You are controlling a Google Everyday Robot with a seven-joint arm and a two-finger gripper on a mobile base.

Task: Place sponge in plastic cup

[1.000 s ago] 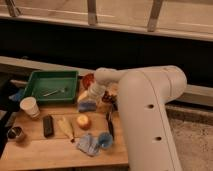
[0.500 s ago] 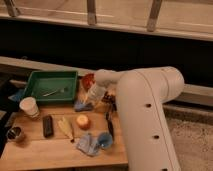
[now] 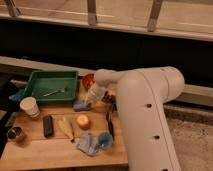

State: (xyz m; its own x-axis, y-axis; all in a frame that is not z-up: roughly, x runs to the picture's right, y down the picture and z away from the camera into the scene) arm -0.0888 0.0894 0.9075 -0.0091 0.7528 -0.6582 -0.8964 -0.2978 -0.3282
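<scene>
Sponge (image 3: pixel 80 105) looks like the blue pad, fwiw. White arm (image 3: pixel 150 110) fills the table's (image 3: pixel 35 150) right side; green tray (image 3: pixel 50 80) back left. Gripper (image 3: pixel 92 95) sits right above the sponge, can't tell its grip. White cup (image 3: pixel 29 106) near left edge.

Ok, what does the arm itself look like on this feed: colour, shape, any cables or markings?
The arm is a bulky, smooth white shell with rounded joints and a few small dark round spots down its side. No loose cables or lettering show. It narrows to a paler gripper, over the wooden table, just right of the green tray.
</scene>
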